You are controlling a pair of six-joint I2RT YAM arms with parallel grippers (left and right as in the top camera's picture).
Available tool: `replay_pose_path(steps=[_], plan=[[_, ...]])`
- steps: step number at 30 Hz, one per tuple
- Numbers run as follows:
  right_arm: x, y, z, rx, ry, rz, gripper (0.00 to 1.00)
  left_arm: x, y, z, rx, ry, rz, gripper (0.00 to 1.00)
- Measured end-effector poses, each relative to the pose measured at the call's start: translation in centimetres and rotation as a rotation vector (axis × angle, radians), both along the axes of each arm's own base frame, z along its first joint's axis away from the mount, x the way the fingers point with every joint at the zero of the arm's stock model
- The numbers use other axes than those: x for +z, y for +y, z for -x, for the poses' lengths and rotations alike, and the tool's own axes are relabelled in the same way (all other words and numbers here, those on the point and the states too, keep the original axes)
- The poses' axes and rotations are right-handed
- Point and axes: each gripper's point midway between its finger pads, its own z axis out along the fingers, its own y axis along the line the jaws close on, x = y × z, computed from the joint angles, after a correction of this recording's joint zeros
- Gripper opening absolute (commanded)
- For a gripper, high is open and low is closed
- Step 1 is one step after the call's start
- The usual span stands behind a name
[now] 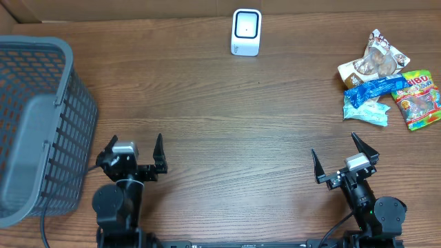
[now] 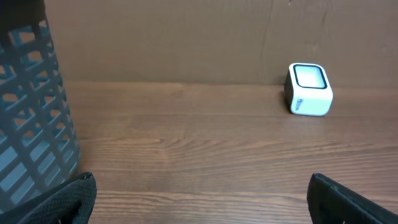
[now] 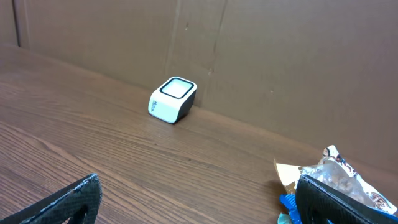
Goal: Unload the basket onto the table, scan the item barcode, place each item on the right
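Fully spread, the jaws of the left gripper [image 1: 135,142] and right gripper [image 1: 334,146] hang over the near edge of the wooden table [image 1: 227,124], holding and touching nothing. Snack packets [image 1: 386,86] lie heaped at the far right, well apart from the white barcode scanner [image 1: 246,32] at far centre. A grey basket [image 1: 63,77] sits at left.

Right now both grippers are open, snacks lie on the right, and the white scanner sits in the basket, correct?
No. The scanner stands on the table at the back, outside the basket, as the overhead view shows. The rest holds.
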Motion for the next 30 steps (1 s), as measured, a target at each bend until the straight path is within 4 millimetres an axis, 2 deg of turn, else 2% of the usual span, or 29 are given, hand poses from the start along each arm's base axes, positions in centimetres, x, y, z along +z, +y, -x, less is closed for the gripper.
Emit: replay_pose_path(steps=[3,9,17,30], plan=[[0.0,0.0,0.0,0.000,0.000,0.000,1.00,-0.8,0.0,0.2,-0.004,-0.035,-0.034,1.00],[0.0,0.0,0.0,0.000,0.000,0.000,1.00,-1.2,0.0,0.4,-0.013,-0.114,-0.143,1.00],[0.0,0.0,0.0,0.000,0.000,0.000,1.00,-3.6,-0.7,1.0,-0.053,-0.073,-0.272,0.99],[0.0,0.0,0.0,0.001,0.000,0.000,1.00,-3.6,-0.7,1.0,-0.049,-0.074,-0.276,1.00]])
